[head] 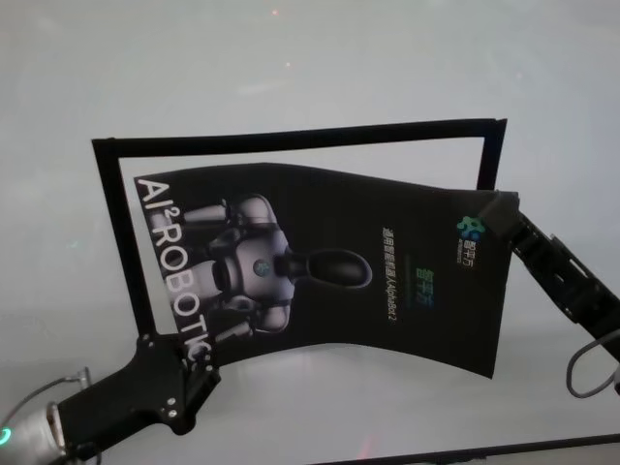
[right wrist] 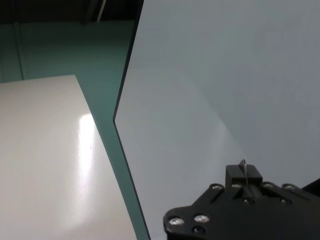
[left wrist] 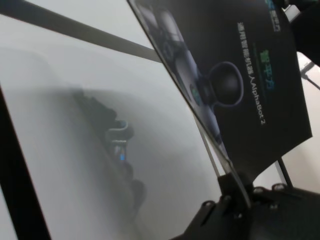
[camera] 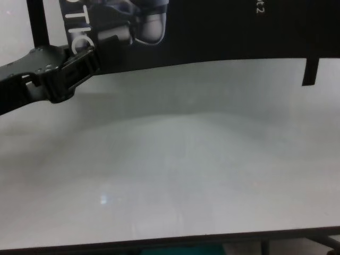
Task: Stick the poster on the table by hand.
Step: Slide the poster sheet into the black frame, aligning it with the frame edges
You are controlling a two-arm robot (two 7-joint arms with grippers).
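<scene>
Both hands hold the black poster (head: 387, 262) with the robot picture above the white-grey table (head: 291, 77), and it sags in a curve between them. My left gripper (head: 199, 363) is shut on its near left corner, by the big white letters. My right gripper (head: 496, 215) is shut on its far right corner, by the small logo. The left wrist view shows the poster (left wrist: 250, 75) rising at a slant from the left gripper (left wrist: 235, 192). In the right wrist view only a thin sheet edge shows in the right gripper (right wrist: 243, 180). The chest view has the poster's (camera: 223, 32) lower edge hanging over the table (camera: 186, 159).
Narrow black strips lie on the table as a frame: one along the far side (head: 291, 138), one down the left (head: 121, 232), a long one on the right (head: 492, 155). The table's edge (right wrist: 120, 125) borders teal floor and another white surface (right wrist: 45, 160).
</scene>
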